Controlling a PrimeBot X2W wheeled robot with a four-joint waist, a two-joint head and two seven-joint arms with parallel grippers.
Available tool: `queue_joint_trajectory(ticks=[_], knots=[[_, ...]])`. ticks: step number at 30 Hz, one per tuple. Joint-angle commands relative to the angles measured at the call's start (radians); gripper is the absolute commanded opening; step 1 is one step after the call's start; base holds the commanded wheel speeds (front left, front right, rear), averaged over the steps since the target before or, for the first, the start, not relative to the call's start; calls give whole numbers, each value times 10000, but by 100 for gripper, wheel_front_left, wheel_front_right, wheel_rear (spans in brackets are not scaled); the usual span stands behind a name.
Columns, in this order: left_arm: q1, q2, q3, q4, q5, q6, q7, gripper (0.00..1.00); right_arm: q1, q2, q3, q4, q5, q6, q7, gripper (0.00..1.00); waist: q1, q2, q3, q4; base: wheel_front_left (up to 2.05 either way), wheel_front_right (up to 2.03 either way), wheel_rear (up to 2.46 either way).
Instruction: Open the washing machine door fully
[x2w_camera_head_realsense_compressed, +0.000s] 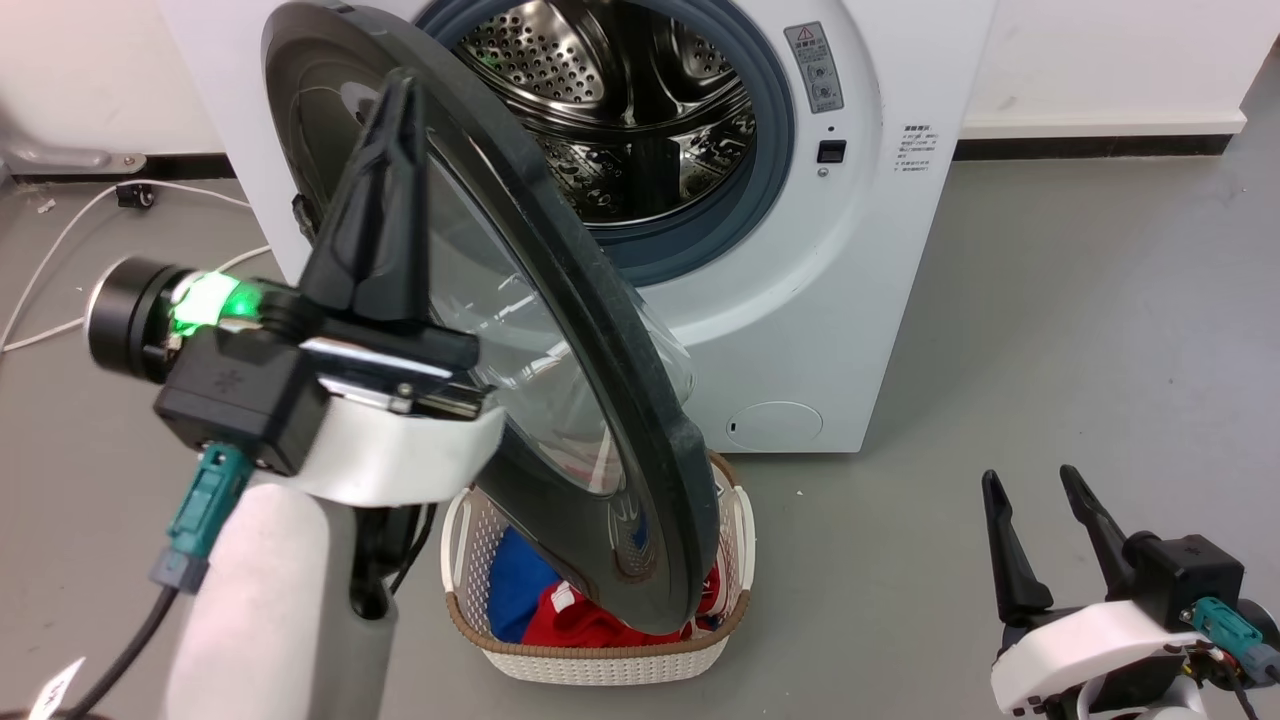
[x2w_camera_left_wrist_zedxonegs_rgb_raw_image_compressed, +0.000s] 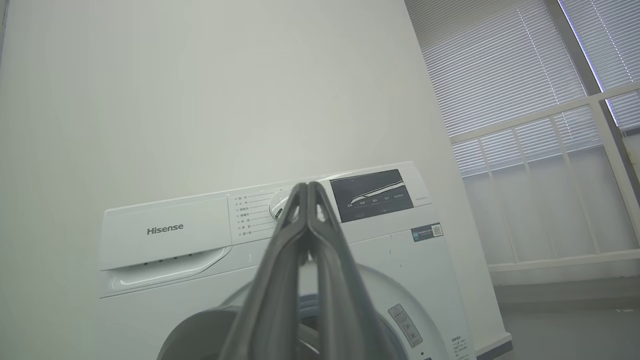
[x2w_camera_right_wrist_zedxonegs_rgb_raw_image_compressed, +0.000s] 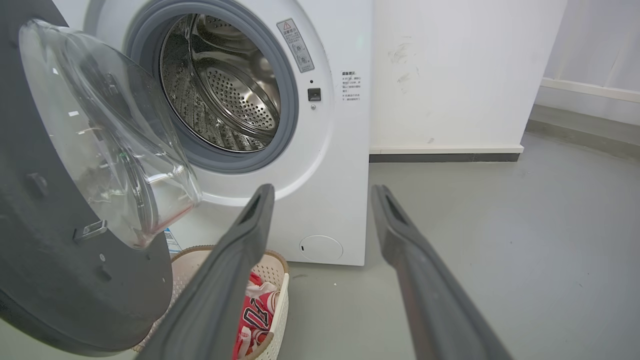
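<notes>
The white washing machine (x2w_camera_head_realsense_compressed: 850, 300) stands at the top centre with its steel drum (x2w_camera_head_realsense_compressed: 620, 100) exposed. The glossy black washing machine door (x2w_camera_head_realsense_compressed: 600, 380) is swung out towards me, seen nearly edge-on, with its clear glass bowl (x2w_camera_right_wrist_zedxonegs_rgb_raw_image_compressed: 110, 125) bulging towards the drum. My left gripper (x2w_camera_head_realsense_compressed: 398, 85) is shut with nothing between its fingers. It is raised in front of the door's outer face, and I cannot tell if it touches. In the left wrist view, the left gripper (x2w_camera_left_wrist_zedxonegs_rgb_raw_image_compressed: 307, 186) points at the machine's control panel (x2w_camera_left_wrist_zedxonegs_rgb_raw_image_compressed: 372, 195). My right gripper (x2w_camera_head_realsense_compressed: 1030, 480) stands open at the lower right, apart from the door.
A white laundry basket (x2w_camera_head_realsense_compressed: 600, 665) with red and blue clothes (x2w_camera_head_realsense_compressed: 560, 610) sits on the floor under the door's lower edge. White cables (x2w_camera_head_realsense_compressed: 60, 250) lie on the grey floor at the left. A white wall stands behind the machine.
</notes>
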Motion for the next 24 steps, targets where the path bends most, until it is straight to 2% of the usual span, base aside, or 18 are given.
queue_joint_trajectory(ticks=[1, 6, 11, 17, 24], knots=[[-174, -27, -213, -335, 76, -87, 144, 0, 61, 42, -19, -30, 38, -2, 0, 100, -1, 0, 6, -4, 0, 0, 0], [-135, -248, -1194, -1085, -30, -329, 642, 0, 102, 42, -31, -71, 52, -2, 1, 100, -1, 0, 41, 5, 0, 0, 0], [273, -425, -2548, -1268, -329, -569, 1185, 0, 95, 42, -49, -102, 62, -2, 39, 100, -1, 0, 79, 13, 0, 0, 0], [887, -491, -4326, -956, -947, -750, 1783, 0, 87, 41, -51, -104, 70, -2, 46, 100, -1, 0, 122, 24, 0, 0, 0], [1733, -243, -6219, 24, -1871, -806, 2535, 0, 64, 41, 19, -102, 69, -2, 61, 100, -1, 0, 128, -13, 0, 0, 0]])
